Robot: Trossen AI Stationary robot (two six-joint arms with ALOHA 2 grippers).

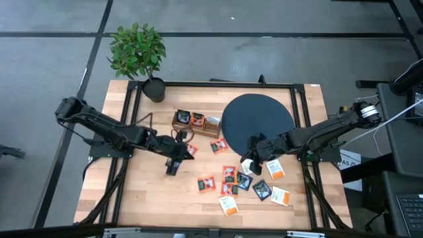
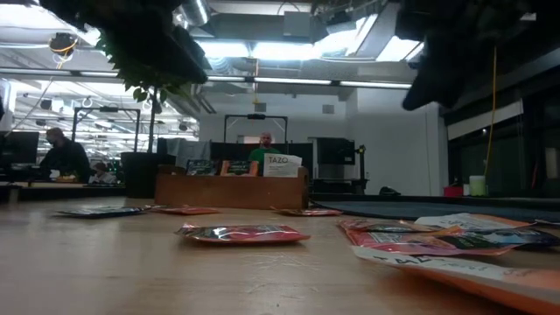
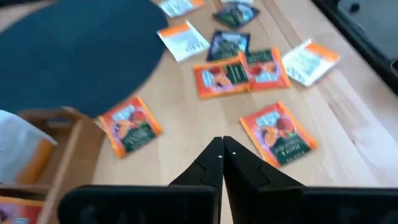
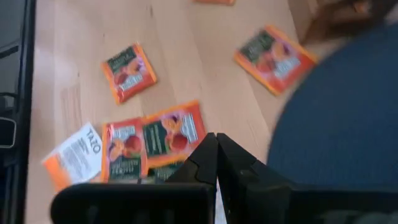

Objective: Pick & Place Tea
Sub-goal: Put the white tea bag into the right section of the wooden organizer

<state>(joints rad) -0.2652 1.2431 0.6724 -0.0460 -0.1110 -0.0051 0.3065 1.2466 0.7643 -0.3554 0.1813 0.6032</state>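
Many flat tea sachets (image 1: 229,174) lay on the desk (image 1: 139,192); judged light, thin and slippery, best pinched by an edge. Both tools, left tool (image 3: 222,155) and right tool (image 4: 215,144), were pressed together, empty.

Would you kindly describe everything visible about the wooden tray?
The wooden tray is a long, low box of brown wood split into compartments, lying flat near the table's far edge, just left of the black disc. Sachets stand upright in it: dark and orange ones, and a white one at its right end. Neither gripper touches it.
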